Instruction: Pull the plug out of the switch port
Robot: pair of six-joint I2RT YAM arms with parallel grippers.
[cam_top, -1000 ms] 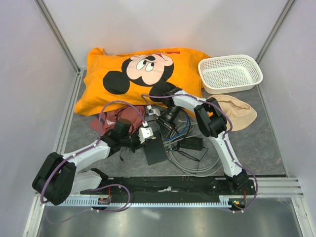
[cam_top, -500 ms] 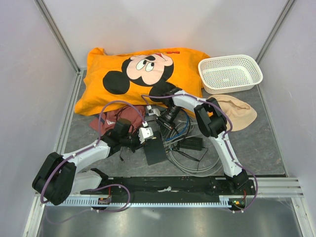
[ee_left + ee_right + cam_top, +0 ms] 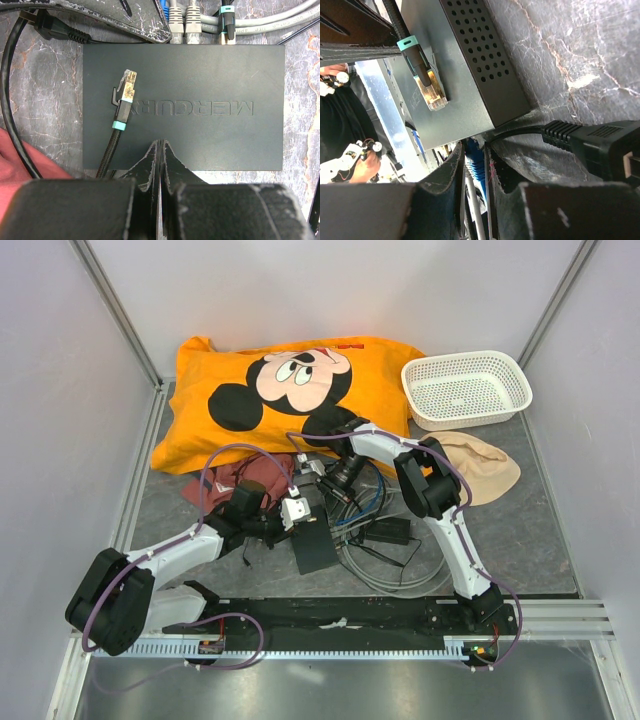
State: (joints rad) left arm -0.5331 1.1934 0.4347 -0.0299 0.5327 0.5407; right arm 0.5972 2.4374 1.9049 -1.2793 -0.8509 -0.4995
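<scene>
The switch point(image 3: 200, 75) is a flat dark grey box lying between the arms in the top view point(image 3: 316, 545). Grey plugs point(image 3: 186, 22) and a black, teal-banded plug point(image 3: 226, 25) sit in the ports on its far edge. A loose braided cable's plug point(image 3: 128, 86) lies on its lid. My left gripper point(image 3: 161, 146) is shut and empty, tips over the box's near edge. My right gripper point(image 3: 476, 152) is shut on a blue plug point(image 3: 479, 170) at the port side of the switch point(image 3: 450, 65).
A black power plug point(image 3: 600, 150) and cable lie beside the switch. A black adapter brick point(image 3: 388, 531) and coiled cables sit to its right. An orange pillow point(image 3: 290, 390), a white basket point(image 3: 466, 388), a beige cloth point(image 3: 485, 465) and a maroon cloth point(image 3: 240, 478) lie behind.
</scene>
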